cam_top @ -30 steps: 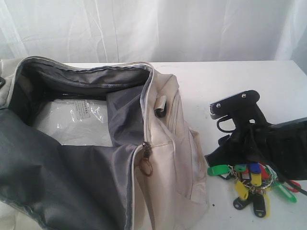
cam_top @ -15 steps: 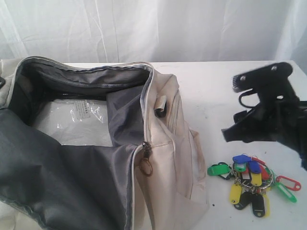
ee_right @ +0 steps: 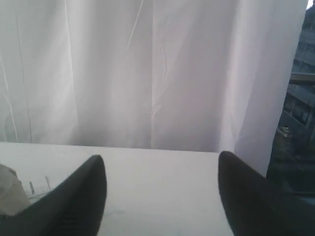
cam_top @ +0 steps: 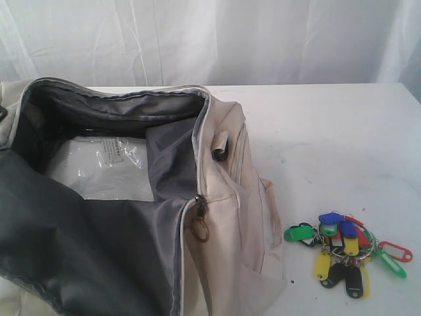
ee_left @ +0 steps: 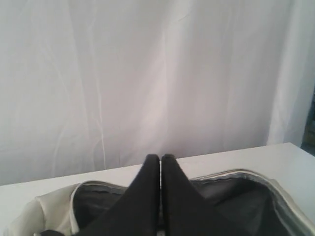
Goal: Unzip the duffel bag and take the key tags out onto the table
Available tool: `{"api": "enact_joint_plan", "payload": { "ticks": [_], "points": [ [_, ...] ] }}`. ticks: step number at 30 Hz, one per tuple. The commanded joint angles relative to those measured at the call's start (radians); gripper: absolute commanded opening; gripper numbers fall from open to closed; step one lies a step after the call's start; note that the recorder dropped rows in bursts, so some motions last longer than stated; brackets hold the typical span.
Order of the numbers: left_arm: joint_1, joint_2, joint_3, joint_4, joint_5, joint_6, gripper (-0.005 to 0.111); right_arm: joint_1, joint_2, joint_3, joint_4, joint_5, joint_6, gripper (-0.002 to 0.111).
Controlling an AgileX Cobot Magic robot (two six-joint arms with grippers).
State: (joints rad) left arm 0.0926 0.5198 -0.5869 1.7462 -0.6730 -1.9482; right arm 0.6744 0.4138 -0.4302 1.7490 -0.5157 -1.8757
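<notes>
The cream duffel bag (cam_top: pixel 230 197) lies unzipped on the white table (cam_top: pixel 329 131), its dark grey lining showing. The key tags (cam_top: pixel 345 250), a coloured bunch on metal rings, lie on the table just right of the bag. No gripper shows in the exterior view. In the left wrist view my left gripper (ee_left: pixel 160 157) is shut with nothing between its fingers, hovering over the bag's open mouth (ee_left: pixel 236 187). In the right wrist view my right gripper (ee_right: pixel 162 164) is open and empty above bare table (ee_right: pixel 162 187).
A clear plastic packet (cam_top: pixel 105 168) lies inside the bag. A brass ring zipper pull (cam_top: pixel 200 229) hangs at the bag's front. White curtains (cam_top: pixel 217 39) back the table. A dark window area (ee_right: pixel 295 123) shows beyond the curtain in the right wrist view.
My right gripper let go of the key tags, rose away to the right and left the exterior view. The tags stay on the table. The bag has not moved.
</notes>
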Motion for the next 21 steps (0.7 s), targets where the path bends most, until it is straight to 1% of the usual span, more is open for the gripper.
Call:
{"api": "enact_joint_plan", "payload": {
  "ticks": [1, 2, 4, 5, 7, 9, 12, 21],
  "points": [
    [-0.005, -0.007, 0.046, -0.002, 0.04, 0.02, 0.008, 0.003, -0.204, 0.097, -0.005, -0.004, -0.023, 0.039],
    [-0.005, -0.007, 0.059, -0.002, 0.04, 0.02, 0.008, 0.003, -0.259, 0.135, -0.005, -0.001, -0.023, 0.025],
    [-0.005, -0.007, 0.067, -0.002, 0.052, 0.02, 0.008, 0.003, -0.304, 0.179, -0.005, 0.042, -0.023, 0.003],
    [-0.005, -0.007, 0.067, -0.002, 0.07, 0.02, 0.008, 0.003, -0.311, 0.202, -0.005, 0.092, -0.012, 0.0],
    [-0.005, -0.007, 0.067, -0.002, 0.11, 0.032, 0.008, 0.003, -0.309, 0.253, -0.005, 0.231, 0.005, 0.0],
    [-0.005, -0.007, 0.067, -0.015, 0.129, 0.04, 0.008, 0.003, -0.305, 0.287, -0.005, 0.302, 0.003, 0.0],
    [-0.005, -0.007, 0.067, -0.017, 0.109, 0.038, 0.008, 0.003, -0.305, 0.291, -0.005, 0.31, 0.003, 0.0],
    [-0.005, -0.007, 0.067, -0.017, 0.109, 0.038, 0.008, 0.003, -0.305, 0.291, -0.005, 0.31, 0.003, 0.0]
  ]
}}
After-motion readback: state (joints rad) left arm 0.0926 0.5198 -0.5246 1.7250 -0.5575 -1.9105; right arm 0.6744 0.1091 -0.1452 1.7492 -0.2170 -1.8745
